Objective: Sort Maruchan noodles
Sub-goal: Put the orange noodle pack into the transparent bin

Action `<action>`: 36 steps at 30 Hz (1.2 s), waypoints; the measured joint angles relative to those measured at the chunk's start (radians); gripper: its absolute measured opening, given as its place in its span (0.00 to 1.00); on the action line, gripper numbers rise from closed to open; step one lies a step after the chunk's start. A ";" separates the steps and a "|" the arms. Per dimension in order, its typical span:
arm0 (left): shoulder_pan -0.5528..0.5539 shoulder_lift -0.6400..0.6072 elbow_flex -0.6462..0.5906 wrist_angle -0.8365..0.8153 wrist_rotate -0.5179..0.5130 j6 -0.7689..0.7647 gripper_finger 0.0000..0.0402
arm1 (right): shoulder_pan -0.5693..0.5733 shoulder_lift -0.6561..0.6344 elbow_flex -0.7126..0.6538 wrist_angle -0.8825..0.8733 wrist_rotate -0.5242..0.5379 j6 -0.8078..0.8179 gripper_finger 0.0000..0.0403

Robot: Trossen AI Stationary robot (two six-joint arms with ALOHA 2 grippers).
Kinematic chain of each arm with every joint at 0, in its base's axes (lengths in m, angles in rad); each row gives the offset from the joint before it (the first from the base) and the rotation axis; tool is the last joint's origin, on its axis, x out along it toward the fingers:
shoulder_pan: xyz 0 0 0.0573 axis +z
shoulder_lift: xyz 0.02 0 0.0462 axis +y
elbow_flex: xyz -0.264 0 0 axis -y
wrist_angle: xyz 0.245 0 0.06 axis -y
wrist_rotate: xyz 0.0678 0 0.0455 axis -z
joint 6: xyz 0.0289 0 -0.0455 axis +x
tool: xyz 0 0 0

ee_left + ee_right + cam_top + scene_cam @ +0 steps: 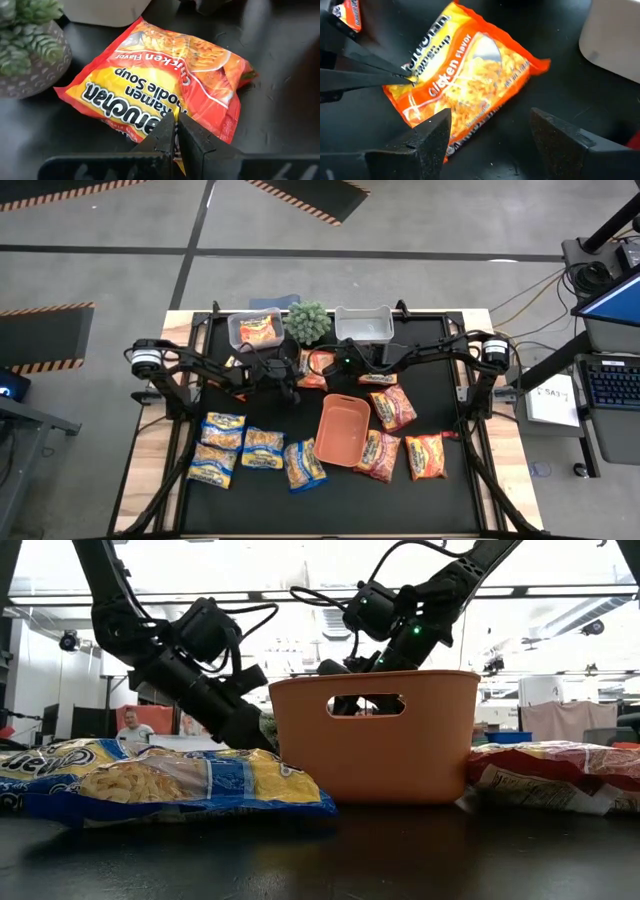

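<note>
An orange Maruchan noodle packet lies on the black tabletop near the far middle, beside a potted plant. My left gripper reaches in from the table's left and is shut on this packet. My right gripper hangs open above the same packet, touching nothing. Yellow-and-blue packets lie at the front left. Dark red packets and an orange one lie at the front right. Another orange packet sits in the left clear bin. My left gripper pinches the orange packet's edge beside the brand name between its two fingertips. The fingers slant down at it from the table's left. The rest of the packet lies flat on the tabletop.
An orange tray stands in the middle front and hides the packet in the low view. An empty clear bin stands at the far edge right of the plant. One more orange packet lies under the right arm.
</note>
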 joint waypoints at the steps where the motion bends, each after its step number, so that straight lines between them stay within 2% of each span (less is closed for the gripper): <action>1: -0.003 -0.011 -0.003 -0.002 0.005 -0.007 0.00 | 0.000 0.000 -0.001 0.001 0.000 0.000 0.66; 5: -0.006 -0.074 -0.015 -0.035 0.045 -0.001 0.00 | 0.000 0.000 -0.002 0.001 -0.001 -0.001 0.68; 11: 0.006 -0.160 -0.060 -0.037 0.038 0.030 0.00 | 0.000 0.000 -0.004 0.003 -0.002 -0.003 0.67; 14: 0.007 -0.158 -0.076 -0.009 0.035 0.025 0.00 | 0.000 0.000 -0.008 0.016 -0.002 -0.002 0.67; 23: 0.007 -0.048 -0.077 0.092 0.029 -0.010 0.00 | 0.000 0.000 -0.015 0.080 0.000 -0.003 0.69; 30: 0.008 -0.028 -0.085 0.092 -0.026 -0.054 0.00 | 0.000 0.000 -0.032 0.110 0.001 -0.003 0.69; 36: 0.009 -0.022 -0.098 0.050 -0.030 -0.071 0.00 | 0.000 0.000 -0.072 0.185 0.000 -0.002 0.68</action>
